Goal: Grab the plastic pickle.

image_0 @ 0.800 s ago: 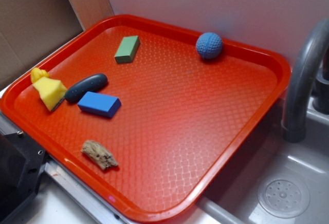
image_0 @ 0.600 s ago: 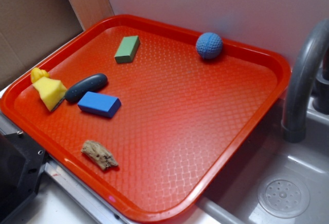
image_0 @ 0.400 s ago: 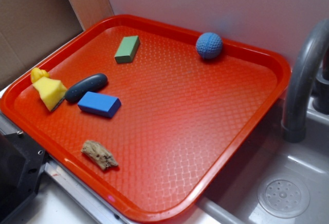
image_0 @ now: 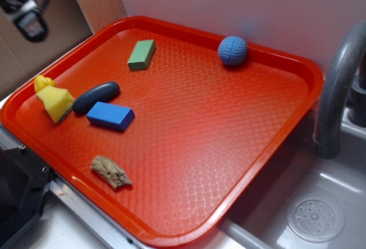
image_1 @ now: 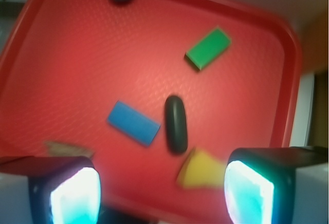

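The plastic pickle (image_0: 96, 97) is a dark, almost black capsule lying on the red tray (image_0: 240, 146) at its left side, between a yellow wedge (image_0: 55, 101) and a blue block (image_0: 111, 115). In the wrist view the pickle (image_1: 176, 124) lies upright in the frame, above and between the jaws. My gripper (image_0: 23, 9) enters at the top left corner, high above the tray's left edge. In the wrist view the gripper (image_1: 162, 196) is open and empty, its jaws wide apart.
A green block (image_0: 141, 54) and a blue ball (image_0: 233, 50) lie at the tray's far side. A brown rough chunk (image_0: 110, 172) lies near the front edge. A grey faucet (image_0: 334, 89) and sink (image_0: 314, 217) stand to the right. A wall runs behind.
My gripper has come into the exterior view at the top left corner; before it was out of view. The objects on the tray have not moved.
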Robot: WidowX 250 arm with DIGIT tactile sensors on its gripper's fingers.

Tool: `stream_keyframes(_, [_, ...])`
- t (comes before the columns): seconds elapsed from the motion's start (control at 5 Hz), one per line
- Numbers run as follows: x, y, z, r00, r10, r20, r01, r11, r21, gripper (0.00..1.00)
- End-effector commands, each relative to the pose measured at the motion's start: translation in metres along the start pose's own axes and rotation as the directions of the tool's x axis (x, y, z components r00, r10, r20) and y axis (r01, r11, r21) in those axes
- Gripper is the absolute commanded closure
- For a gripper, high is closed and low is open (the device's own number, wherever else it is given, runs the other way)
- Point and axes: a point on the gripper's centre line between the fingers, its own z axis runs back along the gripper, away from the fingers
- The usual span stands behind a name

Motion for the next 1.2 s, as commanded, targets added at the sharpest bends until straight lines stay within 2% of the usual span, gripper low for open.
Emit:
stream_keyframes(0.0, [0.000, 0.028, -0.084, 0.998, 0.054, 0.020, -0.053, 0.998, -0.031, 0.00])
stream_keyframes(0.2, [-0.005, 0.030, -0.120, 0.998, 0.065, -0.019, -0.066, 0.997, -0.044, 0.00])
stream_keyframes(0.4, [-0.004, 0.016, -0.138, 0.995, 0.083, -0.046, -0.085, 0.996, -0.032, 1.00])
stream_keyframes(0.6, [-0.005, 0.015, -0.142, 0.994, 0.092, -0.063, -0.094, 0.995, -0.020, 1.00])
stream_keyframes(0.8, [-0.006, 0.017, -0.153, 0.989, 0.102, -0.107, -0.101, 0.995, 0.010, 1.00])
stream_keyframes(1.0, [-0.006, 0.017, -0.150, 0.989, 0.107, -0.104, -0.105, 0.994, 0.021, 1.00])
